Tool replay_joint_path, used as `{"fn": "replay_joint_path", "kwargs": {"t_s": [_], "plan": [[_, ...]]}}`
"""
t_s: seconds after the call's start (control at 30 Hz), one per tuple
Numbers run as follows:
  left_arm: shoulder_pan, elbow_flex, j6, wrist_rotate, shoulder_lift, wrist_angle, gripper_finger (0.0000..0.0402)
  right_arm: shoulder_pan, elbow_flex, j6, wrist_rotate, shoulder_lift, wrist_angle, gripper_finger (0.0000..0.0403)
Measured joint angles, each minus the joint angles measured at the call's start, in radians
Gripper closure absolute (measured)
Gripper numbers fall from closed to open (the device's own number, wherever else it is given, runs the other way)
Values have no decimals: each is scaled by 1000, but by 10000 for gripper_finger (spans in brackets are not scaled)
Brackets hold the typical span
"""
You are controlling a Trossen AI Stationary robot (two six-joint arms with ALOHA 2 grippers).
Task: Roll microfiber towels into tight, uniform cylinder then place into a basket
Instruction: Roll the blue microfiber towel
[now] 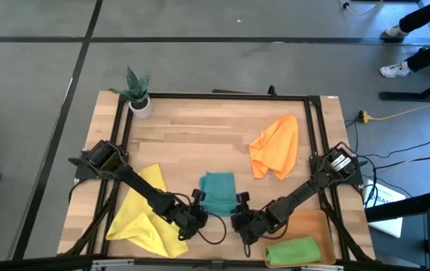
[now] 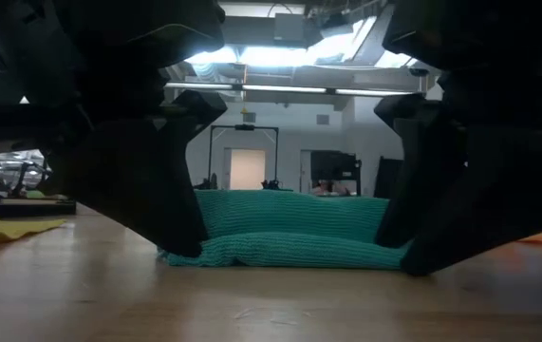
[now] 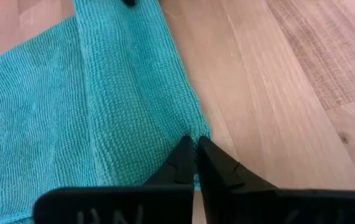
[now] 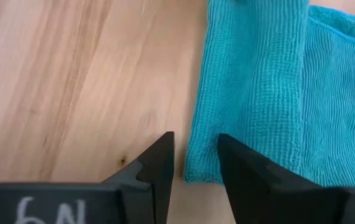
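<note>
Teal towel [image 1: 218, 192] is lying folded at the table's [image 1: 199, 132] near-centre edge, partly rolled. Left gripper [image 3: 195, 163] is sitting clenched at the towel's near corner, pinching its edge or just touching it, can't say which. Right gripper [image 4: 196, 158] is standing released at the opposite near corner, fingers straddling the edge, gripping nothing. Green towel [image 1: 293, 251] is lying rolled in the basket [image 1: 316, 224]; yellow towel [image 1: 147, 214] and orange towel [image 1: 275, 147] are waiting loose. Risk: with only one corner held, the roll is likely going skewed or loose; the right fingers closing on bare wood would miss the cloth.
</note>
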Motion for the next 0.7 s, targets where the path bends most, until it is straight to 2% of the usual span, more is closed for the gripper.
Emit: {"fn": "replay_joint_path", "kwargs": {"t_s": [0.33, 0.4, 0.5, 0.7], "plan": [[1, 0, 0, 10, 0, -1, 401, -8, -4, 46, 16, 0, 18, 277], [1, 0, 0, 11, 0, -1, 401, -10, -5, 70, 54, 1, 20, 284], [1, 0, 0, 13, 0, -1, 402, -21, -7, 95, 97, 3, 17, 306], [0, 0, 0, 13, 0, -1, 402, -40, -7, 122, 41, 3, 18, 378]]}}
